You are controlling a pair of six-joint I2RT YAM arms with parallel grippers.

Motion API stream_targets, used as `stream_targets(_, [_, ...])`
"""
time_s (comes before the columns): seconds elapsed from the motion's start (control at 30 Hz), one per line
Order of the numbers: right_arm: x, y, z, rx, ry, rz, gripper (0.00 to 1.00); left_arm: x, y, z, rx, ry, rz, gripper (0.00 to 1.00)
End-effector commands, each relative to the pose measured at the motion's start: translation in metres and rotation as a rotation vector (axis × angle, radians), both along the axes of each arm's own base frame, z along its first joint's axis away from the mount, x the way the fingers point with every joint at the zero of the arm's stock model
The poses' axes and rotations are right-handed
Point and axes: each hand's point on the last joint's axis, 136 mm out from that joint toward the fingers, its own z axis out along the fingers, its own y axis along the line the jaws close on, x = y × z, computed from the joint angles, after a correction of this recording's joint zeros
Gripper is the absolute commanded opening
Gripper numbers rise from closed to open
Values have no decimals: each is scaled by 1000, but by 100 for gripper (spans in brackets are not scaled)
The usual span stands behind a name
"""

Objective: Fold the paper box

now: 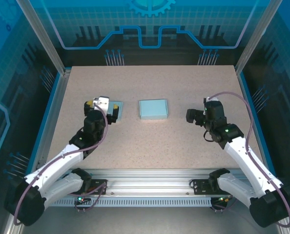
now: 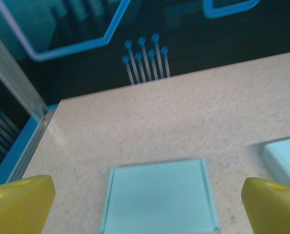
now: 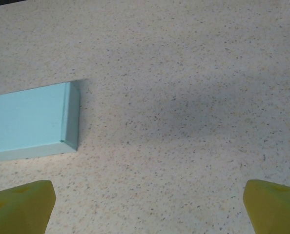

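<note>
A pale blue paper box (image 1: pixel 153 108) lies flat in the middle of the table, also seen in the right wrist view (image 3: pixel 30 119) and at the right edge of the left wrist view (image 2: pixel 286 158). A second pale blue paper box lies to its left (image 1: pixel 116 108). My left gripper (image 1: pixel 111 111) hovers over that box, open, its yellow fingers (image 2: pixel 18 202) wide on either side of it. My right gripper (image 1: pixel 193 116) is open to the right of the boxes, apart from them, with only bare table between its fingers (image 3: pixel 274 204).
The speckled beige table (image 1: pixel 150 141) is fenced by a metal frame and blue-lit walls (image 1: pixel 52 53). Both arm bases sit on a rail at the near edge (image 1: pixel 150 187). Bare tabletop stretches behind and in front of the boxes.
</note>
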Motion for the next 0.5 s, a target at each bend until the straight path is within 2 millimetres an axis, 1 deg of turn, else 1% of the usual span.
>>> stream_targets(0.0, [15,-13,15,-47,-162,-39,100,-6,26,-26,-72,43,112,99])
stream_targets(0.13, [22,-22,4,-114,-211,-60,100,-4,55,-45,-116,44,182,99])
stream_targets(0.2, [27,-22,-4,-156,-230,-41,100,-3,71,-55,-142,41,221,99])
stream_targets(0.27, [33,-20,-13,-186,-252,-18,100,-2,82,-64,-159,36,242,99])
stream_targets(0.37, [41,-18,-26,-216,-290,7,100,2,90,-76,-162,31,246,99])
stream_targets(0.47, [50,-19,-24,-230,-310,9,100,10,91,-87,-168,41,232,99])
